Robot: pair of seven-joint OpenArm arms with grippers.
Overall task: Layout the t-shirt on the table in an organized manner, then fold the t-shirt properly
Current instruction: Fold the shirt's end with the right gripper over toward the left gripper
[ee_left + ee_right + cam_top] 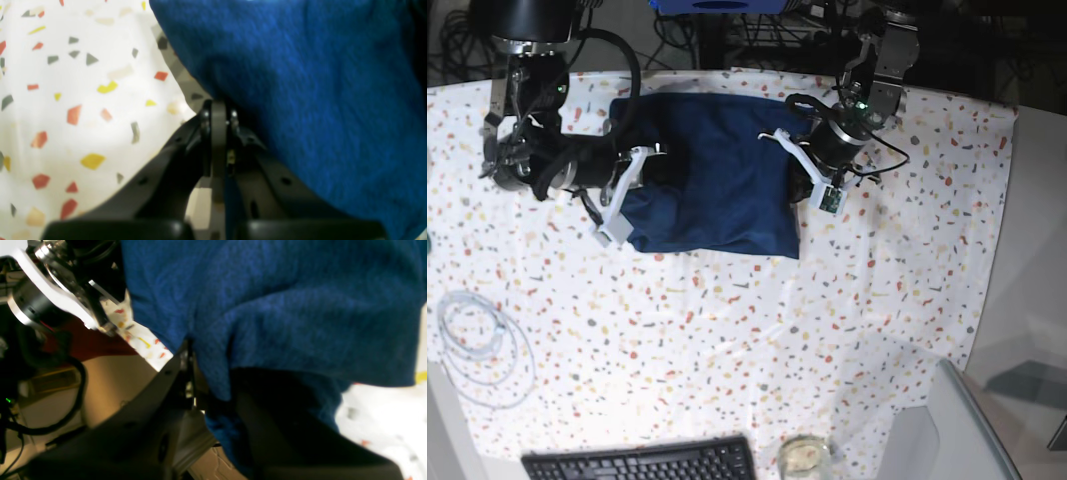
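Toward the upper centre of the base view, the t-shirt [712,180] lies folded into a dark blue block on the speckled counter [727,340].
Its long axis runs left to right across the frame, between the two arms. At its right edge the left tool [218,110] is shut and empty beside the blue cloth; at its left edge the right tool [190,373] is pinched nearly closed on the fabric. Lower down, well apart, sit a keyboard [642,462], a cable coil [482,345] and a glass [802,458].
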